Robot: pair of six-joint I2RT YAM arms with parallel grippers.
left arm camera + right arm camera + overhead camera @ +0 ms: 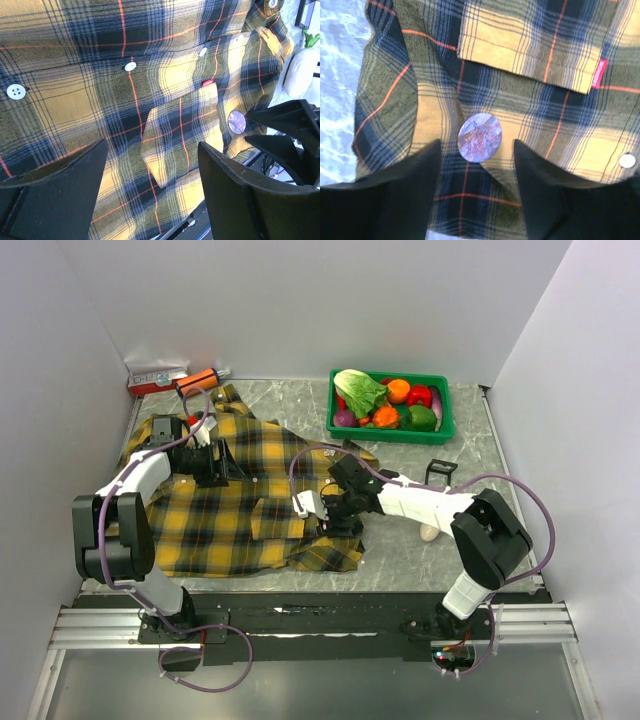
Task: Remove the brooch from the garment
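- A small red tag (600, 74) on the chest pocket's edge carries white lettering, too blurred to read; the print on the red box (157, 378) by the back wall is too small to read.
- The tabletop (470, 440) is grey marbled stone, enclosed by plain white walls; a green basket (391, 437) of vegetables stands at the far side.
- The garment (230, 510) lies spread flat across the tabletop's left and middle.
- The brooch (480, 137) is a round disc with no long axis, lying face up on the plaid just beside the pocket.
- The right end effector (476, 145) has its fingers parted on either side of the brooch, not touching it.
- The left end effector (152, 150) is spread wide above the cloth, gripping nothing.
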